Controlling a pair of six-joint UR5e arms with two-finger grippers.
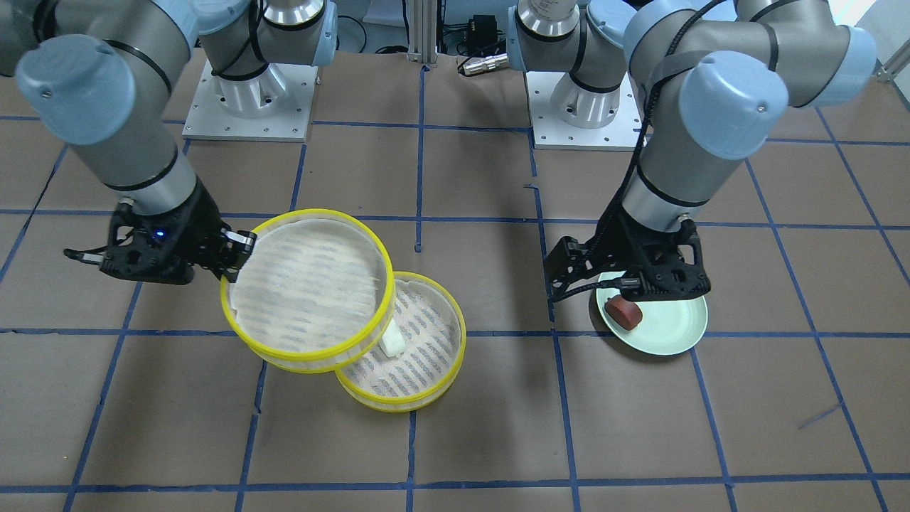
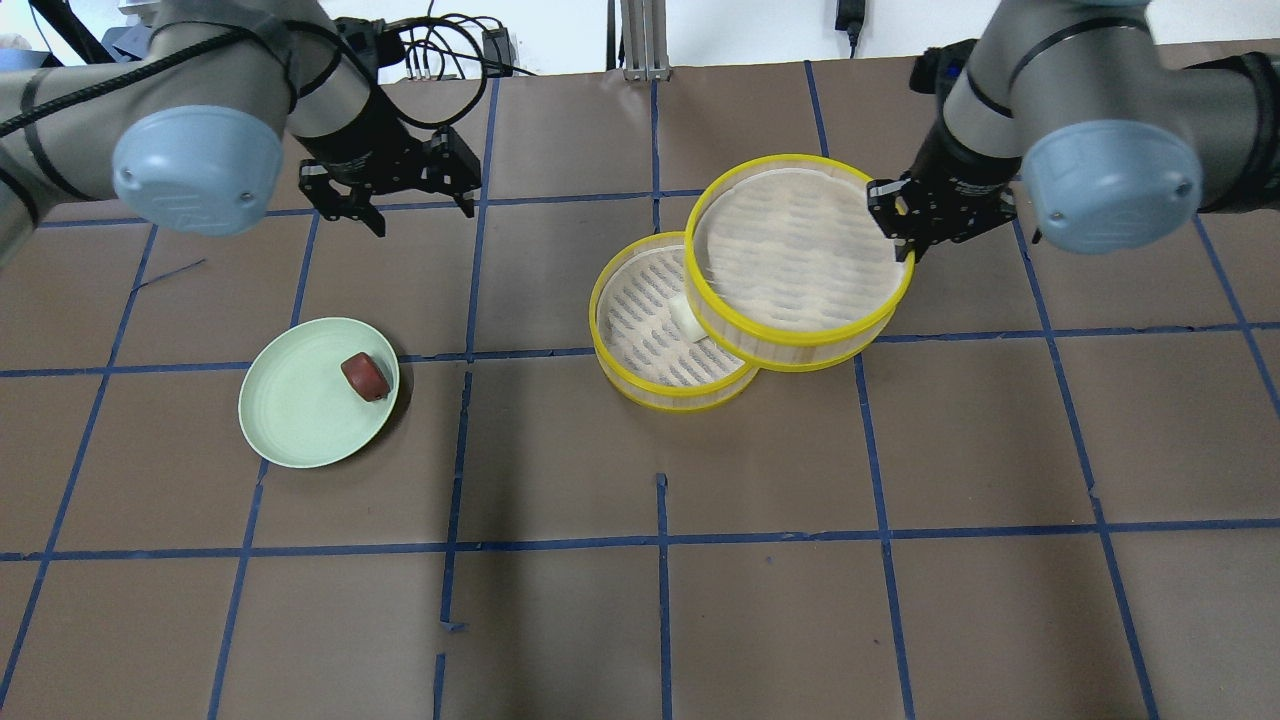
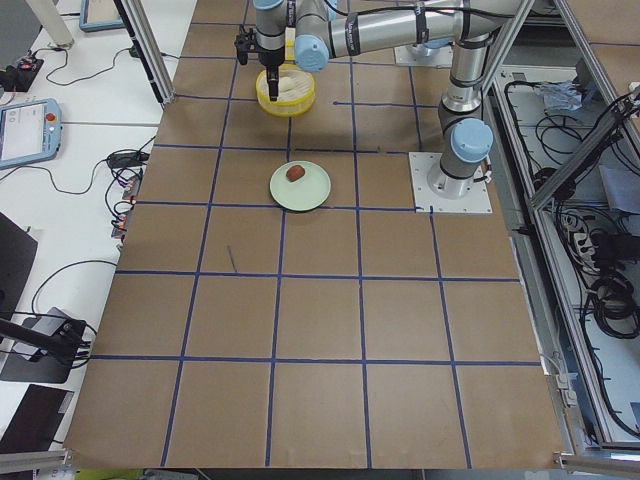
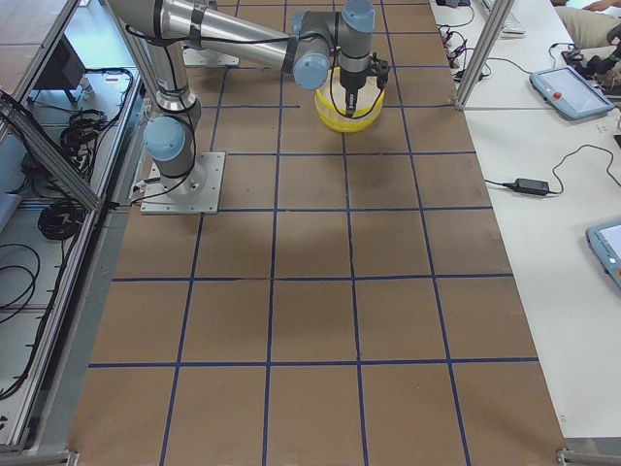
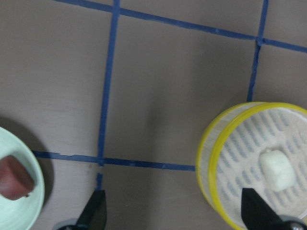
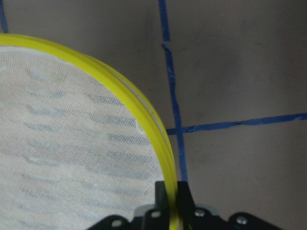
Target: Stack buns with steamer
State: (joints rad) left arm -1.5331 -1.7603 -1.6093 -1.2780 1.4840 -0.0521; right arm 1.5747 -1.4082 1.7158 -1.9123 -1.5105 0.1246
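Note:
My right gripper is shut on the rim of one yellow-rimmed steamer tray and holds it raised, partly overlapping the second tray. The grip on the rim shows close up in the right wrist view. The white bun lies in the lower tray, half under the held tray's edge. The dark red-brown bun sits on the pale green plate. My left gripper is open and empty, hovering high between the plate and the trays.
The table is brown paper marked with a grid of blue tape. Both arm bases stand on metal plates at the robot's side. Cables and a pendant lie off the table's ends in the side views.

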